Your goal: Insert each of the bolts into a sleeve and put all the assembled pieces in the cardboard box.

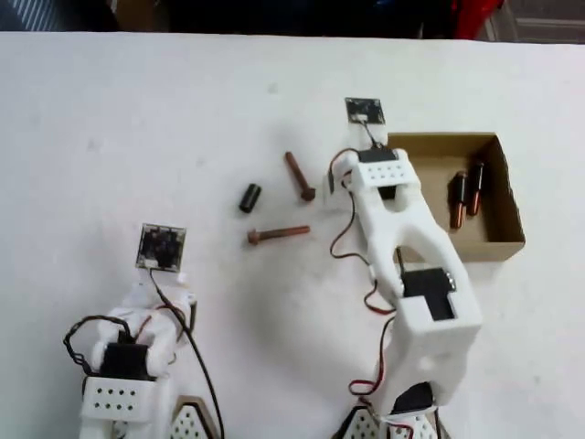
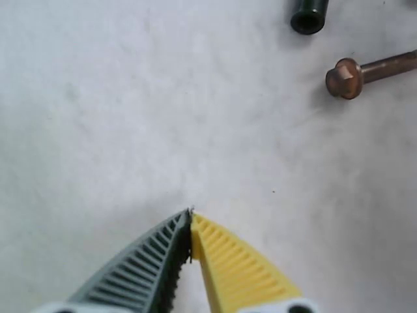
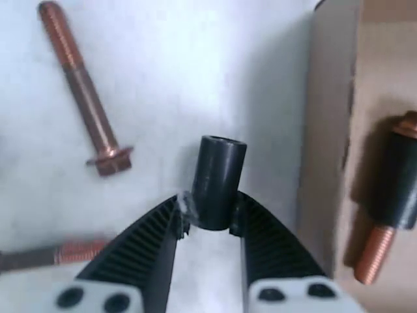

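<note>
My right gripper (image 3: 210,202) is shut on a black sleeve (image 3: 218,177), held just outside the wall of the cardboard box (image 3: 329,130). A copper bolt (image 3: 85,91) lies on the table beyond it, and part of a second bolt (image 3: 55,253) lies off to the side. In the box (image 1: 498,242) lie three assembled pieces (image 1: 464,194), one of them an assembled piece (image 3: 394,195) close to my right gripper. My left gripper (image 2: 191,222) is shut on nothing, low over bare table. Ahead of it lie a loose black sleeve (image 2: 308,14) and a bolt head (image 2: 345,77).
From above, both loose bolts (image 1: 299,176) (image 1: 279,234) and the loose sleeve (image 1: 249,198) lie mid-table, between the arms. The right arm (image 1: 402,238) stretches along the box's left side. The left arm (image 1: 128,366) sits folded at the near left edge.
</note>
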